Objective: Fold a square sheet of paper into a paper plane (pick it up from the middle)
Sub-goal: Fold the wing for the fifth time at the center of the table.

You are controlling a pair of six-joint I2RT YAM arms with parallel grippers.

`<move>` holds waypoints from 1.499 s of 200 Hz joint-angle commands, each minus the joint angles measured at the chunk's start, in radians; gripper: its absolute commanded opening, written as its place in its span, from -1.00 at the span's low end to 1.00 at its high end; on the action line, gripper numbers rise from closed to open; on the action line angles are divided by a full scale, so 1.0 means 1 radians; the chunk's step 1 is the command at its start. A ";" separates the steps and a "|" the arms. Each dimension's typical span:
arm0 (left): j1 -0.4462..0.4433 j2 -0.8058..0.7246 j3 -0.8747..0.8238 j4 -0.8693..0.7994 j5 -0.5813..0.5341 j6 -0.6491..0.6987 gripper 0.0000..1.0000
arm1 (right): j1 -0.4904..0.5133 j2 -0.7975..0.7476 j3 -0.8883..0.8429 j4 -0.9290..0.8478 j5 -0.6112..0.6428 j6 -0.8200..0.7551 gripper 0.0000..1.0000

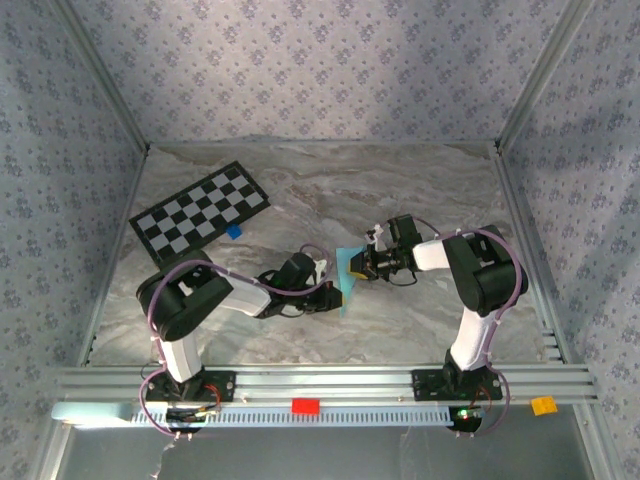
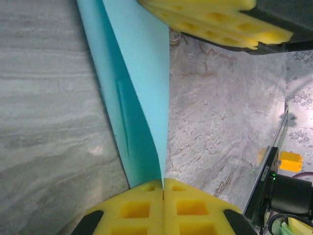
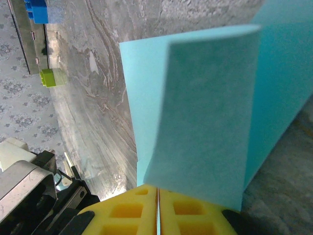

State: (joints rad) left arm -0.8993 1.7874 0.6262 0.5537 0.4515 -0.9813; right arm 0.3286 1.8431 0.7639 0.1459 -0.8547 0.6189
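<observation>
Yellow foam pads [image 2: 134,208] of the left claw [image 2: 163,185] sit closest to its wrist camera. They are pressed flat together, with one edge of the sky-blue sheet [image 2: 139,98] pinched in the seam between them. From that pinch the paper runs straight ahead of the claw as a narrow doubled blade, one layer just behind the other, with a faint crease line along it. I judge it is held like this so a fold can be worked on the table.

Ahead of the left claw, at the far end of the blade, the right claw [image 2: 215,22] meets the same sheet from the opposite side. Its own wrist camera shows its pads [image 3: 127,213] likewise closed tight on the paper. A folded flap stands directly in front of them, and the larger part of the sheet spreads away behind that flap. Two opposed grips probably let one claw anchor the sheet while the other sets a crease. I take this as mid-fold, with the finished dart a long way off. Thin paper stretched between two clamps could slip or tear if the claws draw apart.

From above, both claws meet over the middle of the marble table [image 1: 400,180], with the sheet between them. Whether its edge touches the table I cannot tell. Beyond the left claw, toward the back, lies the checkerboard card [image 1: 200,212]. A small blue block [image 1: 234,231] sits just beside its near edge, and both are well apart from the work.
</observation>
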 commanded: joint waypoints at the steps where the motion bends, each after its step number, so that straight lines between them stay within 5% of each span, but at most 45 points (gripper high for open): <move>1: -0.023 -0.011 -0.023 -0.119 0.064 0.029 -1.00 | 0.001 0.071 -0.015 -0.070 0.129 -0.027 -0.79; 44: -0.027 -0.031 -0.023 -0.142 0.064 0.036 -0.87 | 0.000 0.072 -0.015 -0.073 0.132 -0.028 -0.79; 65: -0.032 -0.039 -0.023 -0.150 0.070 0.049 -1.00 | 0.000 0.076 -0.014 -0.074 0.131 -0.029 -0.79; 116: -0.039 -0.025 -0.009 -0.183 0.090 0.070 -0.89 | 0.002 0.081 -0.013 -0.078 0.137 -0.030 -0.79; 154: -0.046 -0.016 0.010 -0.236 0.098 0.096 -1.00 | 0.002 0.084 -0.013 -0.080 0.140 -0.032 -0.79; 190: -0.057 -0.014 0.018 -0.284 0.106 0.112 -0.83 | 0.002 0.082 -0.009 -0.092 0.138 -0.041 -0.79; 283: -0.066 -0.039 0.004 -0.349 0.088 0.131 -0.79 | 0.004 0.082 0.000 -0.111 0.141 -0.048 -0.79; 300: -0.066 -0.043 0.001 -0.351 0.087 0.136 -0.95 | 0.003 0.084 -0.001 -0.111 0.141 -0.050 -0.79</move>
State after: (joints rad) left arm -0.9325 1.7481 0.6701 0.3584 0.4671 -0.8612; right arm 0.3267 1.8515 0.7792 0.1162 -0.8646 0.5930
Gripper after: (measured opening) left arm 0.072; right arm 0.106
